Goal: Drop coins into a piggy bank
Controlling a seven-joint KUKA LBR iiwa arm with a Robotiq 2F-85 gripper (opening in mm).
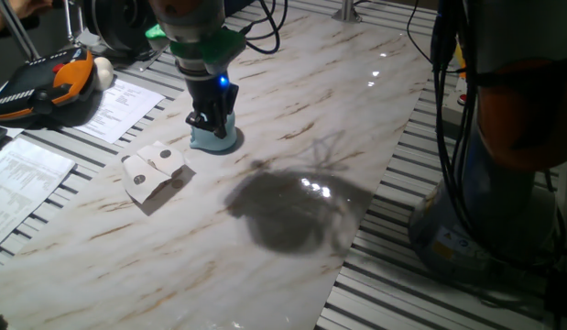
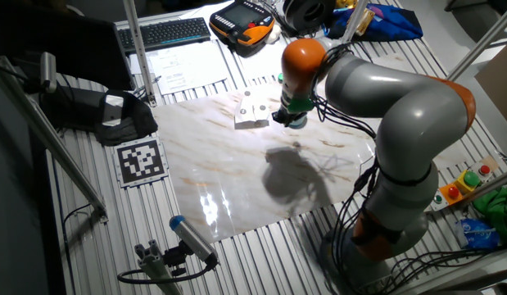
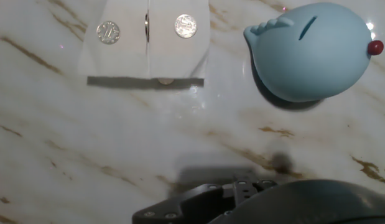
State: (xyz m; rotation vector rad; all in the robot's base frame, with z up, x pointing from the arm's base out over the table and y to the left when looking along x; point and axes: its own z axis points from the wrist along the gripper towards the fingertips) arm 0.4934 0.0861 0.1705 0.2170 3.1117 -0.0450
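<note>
Gripper (image 3: 242, 193) low at 6 o'clock in the hand view, bank (image 3: 311, 53) up at 1 o'clock, coins at 11 to 12.

Only the gripper's dark body shows at the bottom edge of the hand view, so I cannot tell whether its shut jaws carry a coin. The bank's slot (image 3: 307, 28) runs slantwise, roughly along the 1-to-7 line, with the red knob (image 3: 375, 46) at the dome's 3 o'clock side. Two coins lie flat in the white block (image 3: 145, 56): one (image 3: 108, 32) at 11 o'clock, the other (image 3: 185, 26) near 12, and a third (image 3: 147, 28) seems to stand on edge between them. In one fixed view the gripper (image 1: 212, 117) hangs just over the bank (image 1: 216, 137), the block (image 1: 153, 170) at its 8 o'clock on the marble table (image 1: 292, 137). A drop would likely need the coin's edge aligned with that slanted slot.
</note>
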